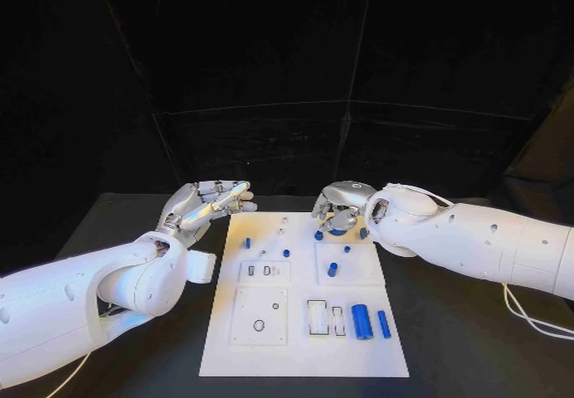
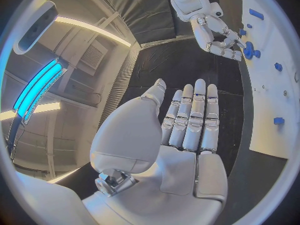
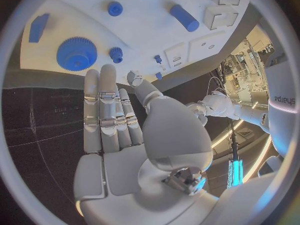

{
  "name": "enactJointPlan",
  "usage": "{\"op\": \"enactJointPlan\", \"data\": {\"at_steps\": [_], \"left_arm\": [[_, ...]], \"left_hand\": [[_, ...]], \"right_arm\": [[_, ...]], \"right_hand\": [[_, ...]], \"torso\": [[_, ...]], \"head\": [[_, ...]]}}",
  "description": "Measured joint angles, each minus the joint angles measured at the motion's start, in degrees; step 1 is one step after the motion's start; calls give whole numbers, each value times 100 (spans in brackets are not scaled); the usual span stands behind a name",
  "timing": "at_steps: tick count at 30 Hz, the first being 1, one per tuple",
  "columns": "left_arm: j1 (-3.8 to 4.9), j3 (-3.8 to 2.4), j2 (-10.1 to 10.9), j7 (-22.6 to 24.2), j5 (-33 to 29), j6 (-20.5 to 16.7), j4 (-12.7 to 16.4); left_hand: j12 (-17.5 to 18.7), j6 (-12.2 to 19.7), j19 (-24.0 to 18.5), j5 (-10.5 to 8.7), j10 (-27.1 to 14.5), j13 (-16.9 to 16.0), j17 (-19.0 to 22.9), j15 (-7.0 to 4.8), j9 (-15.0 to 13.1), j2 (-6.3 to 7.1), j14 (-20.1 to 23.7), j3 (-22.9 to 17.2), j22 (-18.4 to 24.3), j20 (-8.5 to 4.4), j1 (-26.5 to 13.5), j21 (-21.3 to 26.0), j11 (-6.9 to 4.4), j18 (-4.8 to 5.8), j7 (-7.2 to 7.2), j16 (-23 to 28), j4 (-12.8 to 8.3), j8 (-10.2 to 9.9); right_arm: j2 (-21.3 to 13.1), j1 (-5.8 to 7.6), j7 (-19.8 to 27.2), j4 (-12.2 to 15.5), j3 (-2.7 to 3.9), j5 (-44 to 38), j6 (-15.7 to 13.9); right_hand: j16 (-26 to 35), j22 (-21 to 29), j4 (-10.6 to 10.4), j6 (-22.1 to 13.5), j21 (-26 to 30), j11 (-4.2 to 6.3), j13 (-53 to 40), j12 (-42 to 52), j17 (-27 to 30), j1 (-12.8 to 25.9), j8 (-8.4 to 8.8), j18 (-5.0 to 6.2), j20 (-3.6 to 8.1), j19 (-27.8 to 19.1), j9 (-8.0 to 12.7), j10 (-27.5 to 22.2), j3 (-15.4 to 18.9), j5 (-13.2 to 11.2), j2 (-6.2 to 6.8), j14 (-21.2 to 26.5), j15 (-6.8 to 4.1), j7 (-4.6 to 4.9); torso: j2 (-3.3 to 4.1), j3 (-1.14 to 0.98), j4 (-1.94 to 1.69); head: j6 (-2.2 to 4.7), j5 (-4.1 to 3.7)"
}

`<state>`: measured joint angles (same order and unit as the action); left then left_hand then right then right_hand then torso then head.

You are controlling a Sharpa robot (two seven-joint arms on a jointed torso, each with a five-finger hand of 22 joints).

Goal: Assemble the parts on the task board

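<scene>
The white task board (image 1: pixel 305 332) lies in the middle of the black table. A big blue gear (image 3: pixel 76 53) and a small blue gear (image 3: pixel 116 54) sit near its far edge. My right hand (image 1: pixel 341 207) hovers just behind them with its fingers (image 3: pixel 106 105) stretched out and nothing in them. The same gear (image 2: pixel 249 50) lies just past the right hand (image 2: pixel 215 35) in the left wrist view. My left hand (image 1: pixel 210 203) is raised beside the board's far left corner, its palm (image 2: pixel 187 130) open and empty.
Small blue pegs (image 1: pixel 248 243) and a short cylinder (image 1: pixel 333 269) are spread over the board's far half. Two long blue cylinders (image 1: pixel 360 321) lie at its near right beside rectangular slots (image 1: pixel 317 317). A cable (image 1: pixel 527 319) trails at the table's right.
</scene>
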<state>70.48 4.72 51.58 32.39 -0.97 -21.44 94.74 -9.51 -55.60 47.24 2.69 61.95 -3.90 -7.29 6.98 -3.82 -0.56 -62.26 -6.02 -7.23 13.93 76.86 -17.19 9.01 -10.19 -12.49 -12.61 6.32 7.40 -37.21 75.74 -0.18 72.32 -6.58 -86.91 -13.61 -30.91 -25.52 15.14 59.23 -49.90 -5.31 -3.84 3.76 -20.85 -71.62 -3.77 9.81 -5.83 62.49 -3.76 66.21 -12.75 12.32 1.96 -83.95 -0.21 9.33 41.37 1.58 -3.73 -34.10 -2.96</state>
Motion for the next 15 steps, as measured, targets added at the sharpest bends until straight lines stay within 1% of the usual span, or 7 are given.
{"op": "enactJointPlan", "data": {"at_steps": [1,5,8,10,12,13,15], "left_arm": [[0,0,1,-1,3,6,17],[0,0,13,-5,8,21,47],[-1,0,16,-7,11,33,56],[-1,0,16,-10,13,39,56],[-1,0,16,-13,14,45,56],[-1,0,16,-14,15,47,56],[-1,0,19,-18,16,51,56]], "left_hand": [[0,0,0,0,0,0,0,0,0,0,0,0,0,0,0,0,0,0,0,0,0,0],[0,0,0,0,0,0,0,0,0,0,0,0,0,0,0,0,0,0,0,23,0,0],[0,0,0,0,0,1,1,0,0,0,0,0,0,0,0,0,0,0,0,23,0,0],[0,0,0,0,0,6,1,0,0,0,0,0,0,0,0,0,0,0,0,23,0,-28],[0,0,0,0,0,5,1,0,0,0,0,0,-1,0,0,0,0,0,0,23,0,-28],[16,0,0,0,0,5,1,0,0,0,0,0,3,0,0,0,0,0,0,23,0,-28],[21,0,0,0,0,5,1,0,3,0,0,-10,6,0,0,0,0,0,0,23,-9,-28]], "right_arm": [[15,0,-21,-11,0,-43,29],[46,0,-63,-33,1,-140,104],[51,0,-87,-46,0,-205,174],[52,0,-99,-57,0,-236,214],[53,-1,-108,-68,-1,-264,256],[54,-1,-111,-73,-1,-274,274],[55,-1,-116,-82,-2,-294,313]], "right_hand": [[-190,-52,0,-24,-92,0,0,0,-123,0,0,-1,3,2,-2,0,0,0,0,0,0,-24],[-563,-184,0,-41,-300,0,0,0,-356,0,0,0,8,32,-4,0,0,28,0,0,0,-8],[-986,-566,-16,-73,-638,0,0,0,-691,0,0,0,-1,144,-4,-41,-15,70,0,0,0,-12],[-1152,-704,-16,-73,-754,-21,0,0,-844,0,0,-1,9,175,-4,-61,-15,70,0,0,0,-12],[-1340,-857,-31,-73,-878,-21,0,0,-1017,0,0,0,-19,207,-4,-62,-31,103,0,0,0,-12],[-1419,-921,-31,-73,-933,-21,0,0,-1090,0,0,0,-1,225,-4,-62,-31,103,0,0,0,-12],[-1589,-1068,-32,-73,-1047,-21,0,0,-1249,0,0,-1,-15,263,-4,-62,-63,126,0,0,0,-12]], "torso": [[14,-1,-4],[59,-8,-15],[85,-18,-23],[98,-24,-25],[109,-29,-26],[113,-30,-26],[122,-34,-26]], "head": [[-3,-4],[7,-2],[13,7],[14,6],[14,-13],[14,-16],[10,-19]]}}
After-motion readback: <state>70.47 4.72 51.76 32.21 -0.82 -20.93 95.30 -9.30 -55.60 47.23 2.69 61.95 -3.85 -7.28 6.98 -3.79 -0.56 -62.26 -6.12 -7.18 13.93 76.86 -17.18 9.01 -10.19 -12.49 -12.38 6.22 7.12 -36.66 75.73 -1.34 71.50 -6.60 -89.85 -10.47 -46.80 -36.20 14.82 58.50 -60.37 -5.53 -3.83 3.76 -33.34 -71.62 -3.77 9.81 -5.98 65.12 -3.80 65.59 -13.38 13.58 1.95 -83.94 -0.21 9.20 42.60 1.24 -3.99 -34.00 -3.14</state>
